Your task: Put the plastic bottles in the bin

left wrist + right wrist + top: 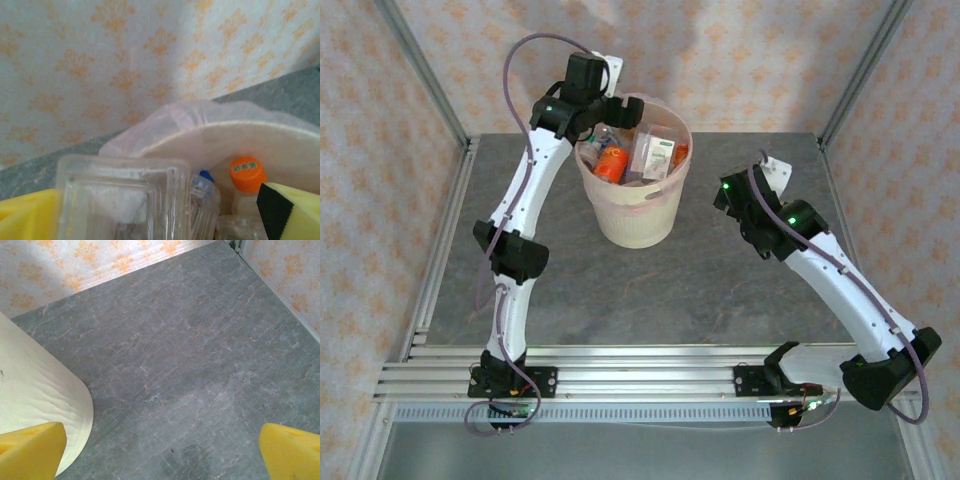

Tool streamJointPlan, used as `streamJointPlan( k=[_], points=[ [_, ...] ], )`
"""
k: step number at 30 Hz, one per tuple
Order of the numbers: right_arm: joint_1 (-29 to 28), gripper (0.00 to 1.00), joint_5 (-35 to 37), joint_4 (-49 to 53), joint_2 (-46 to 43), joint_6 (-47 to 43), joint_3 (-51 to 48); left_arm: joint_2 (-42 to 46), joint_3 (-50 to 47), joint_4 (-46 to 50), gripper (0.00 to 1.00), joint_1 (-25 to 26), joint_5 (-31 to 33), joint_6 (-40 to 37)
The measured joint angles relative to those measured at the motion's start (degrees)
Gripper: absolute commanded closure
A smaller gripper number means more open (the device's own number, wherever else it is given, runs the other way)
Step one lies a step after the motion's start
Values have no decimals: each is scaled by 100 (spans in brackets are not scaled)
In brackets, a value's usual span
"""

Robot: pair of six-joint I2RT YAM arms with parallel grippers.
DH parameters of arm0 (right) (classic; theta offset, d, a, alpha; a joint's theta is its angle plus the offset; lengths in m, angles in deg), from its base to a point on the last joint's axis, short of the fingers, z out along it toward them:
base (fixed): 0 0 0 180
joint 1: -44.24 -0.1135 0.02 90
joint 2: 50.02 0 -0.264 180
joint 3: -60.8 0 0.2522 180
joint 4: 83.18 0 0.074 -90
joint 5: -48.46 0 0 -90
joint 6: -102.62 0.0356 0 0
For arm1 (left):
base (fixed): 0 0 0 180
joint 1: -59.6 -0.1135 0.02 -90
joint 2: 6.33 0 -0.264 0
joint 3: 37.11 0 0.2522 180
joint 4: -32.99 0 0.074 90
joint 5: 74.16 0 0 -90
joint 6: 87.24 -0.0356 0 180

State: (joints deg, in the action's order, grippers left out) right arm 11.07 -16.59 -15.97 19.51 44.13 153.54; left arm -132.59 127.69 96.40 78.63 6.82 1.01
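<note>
The left gripper [150, 210] reached over the bin [632, 215], open and empty. The right gripper [160, 450] hung wide apart above the table [200, 365].

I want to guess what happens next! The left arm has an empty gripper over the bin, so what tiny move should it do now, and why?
Probably draw the open left gripper back from the bin. Its yellow fingers are empty just above the bin's rim, with bottles already inside, so there is nothing to let go of.
</note>
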Motion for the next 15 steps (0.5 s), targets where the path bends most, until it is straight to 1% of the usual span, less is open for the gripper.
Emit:
streamJointPlan(
  k=[6,7,9,11,14,15],
  points=[
    [0,1,-57,-4,0,0,0,363,2,-168,0,-7,0,48],
    [0,1,-63,-9,0,0,0,442,9,-175,3,-9,7,72],
    [0,1,-85,-31,0,2,0,577,24,-177,16,-22,57,155],
    [0,1,-98,-42,0,2,0,673,68,-177,34,-63,199,282],
    [0,1,-103,-42,0,2,0,706,118,-177,52,-166,466,455],
    [0,1,-103,-42,0,2,0,704,118,-164,57,-201,566,487]
  ],
)
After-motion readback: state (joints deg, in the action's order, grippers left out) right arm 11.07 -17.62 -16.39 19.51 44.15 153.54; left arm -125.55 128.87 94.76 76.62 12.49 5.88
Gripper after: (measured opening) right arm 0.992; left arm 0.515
